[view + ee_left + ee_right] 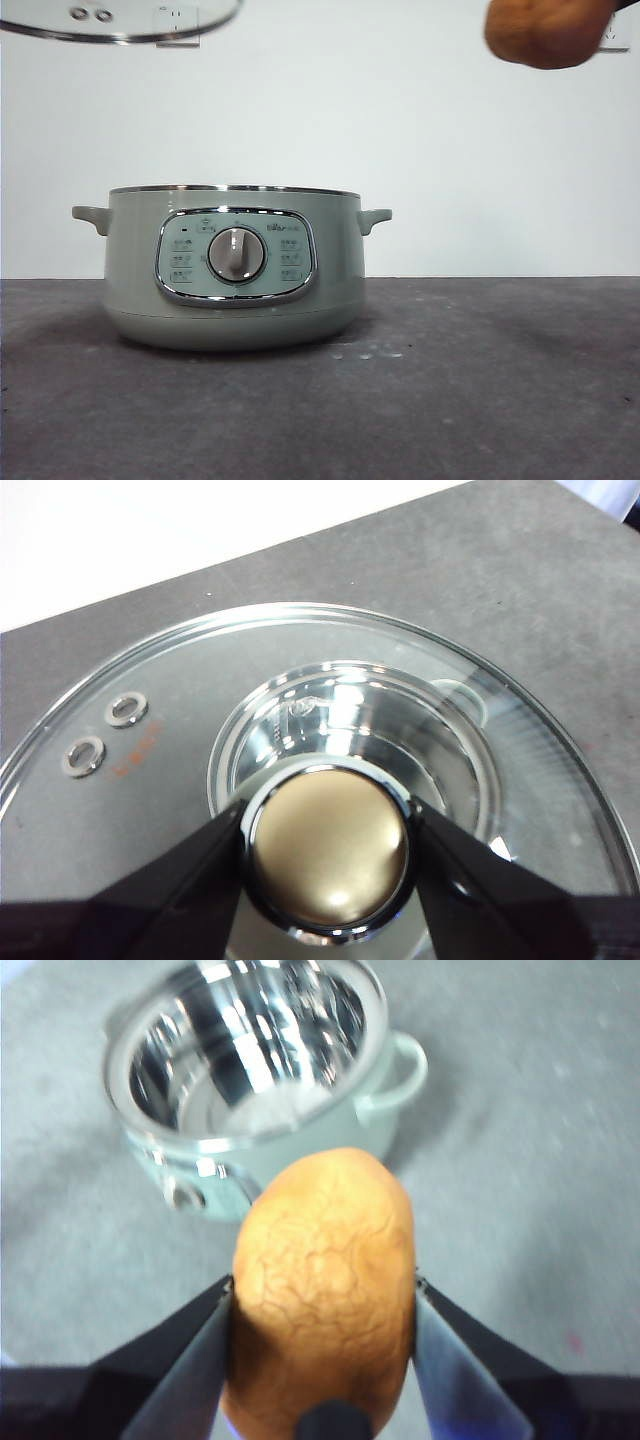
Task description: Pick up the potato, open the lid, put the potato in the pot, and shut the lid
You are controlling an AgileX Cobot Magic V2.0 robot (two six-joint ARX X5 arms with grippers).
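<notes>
The sage-green pot (232, 265) stands open on the dark table, its shiny steel inside showing in the right wrist view (250, 1050). My left gripper (325, 855) is shut on the knob (328, 850) of the glass lid (300, 710) and holds it high above the pot's left side; the lid's rim shows at the top left of the front view (120, 22). My right gripper (322, 1310) is shut on the orange-brown potato (322, 1280) and holds it high, to the right of the pot, at the top right of the front view (548, 32).
The dark grey table (480, 380) stretches around the pot. A white wall (450, 150) stands behind it.
</notes>
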